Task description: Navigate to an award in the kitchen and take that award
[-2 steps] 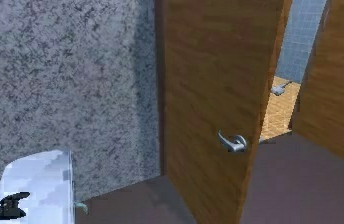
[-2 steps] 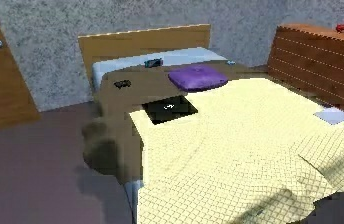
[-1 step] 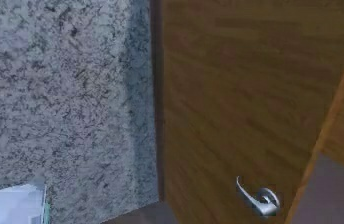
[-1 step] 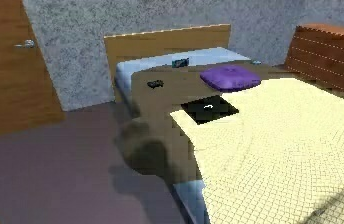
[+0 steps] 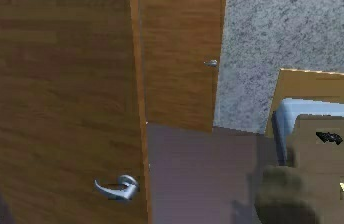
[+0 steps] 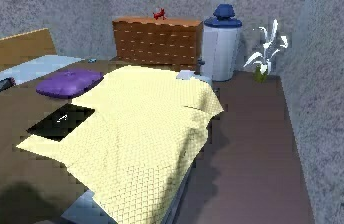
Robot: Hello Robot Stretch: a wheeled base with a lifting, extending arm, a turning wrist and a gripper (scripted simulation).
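- Right ahead of me stands a brown door [image 5: 60, 100] with a silver lever handle [image 5: 117, 186] low on it.
- Just right of it is a 2nd wood panel [image 5: 180, 60] with a small metal knob [image 5: 211, 62] at its edge, and dark floor [image 5: 200, 160] below.
- Behind that runs a grey speckled wall [image 5: 290, 40].
- In the arm side view, a bed with a yellow blanket [image 6: 140, 120] lies closest.
- A flat black thing [image 6: 62, 120] rests on the edge of the blanket.
- Farther up lie a purple pillow [image 6: 70, 82] and the bare pale blue end of the mattress, against a wood headboard [image 6: 15, 48].
- At the far wall stand a dresser [image 6: 158, 42] with 1 small red thing [image 6: 160, 14] on top, a white bin [image 6: 221, 45] with a blue lid, and a pale plant [image 6: 263, 50].
- I cannot tell the gripper's state.
- I cannot tell where the award is.
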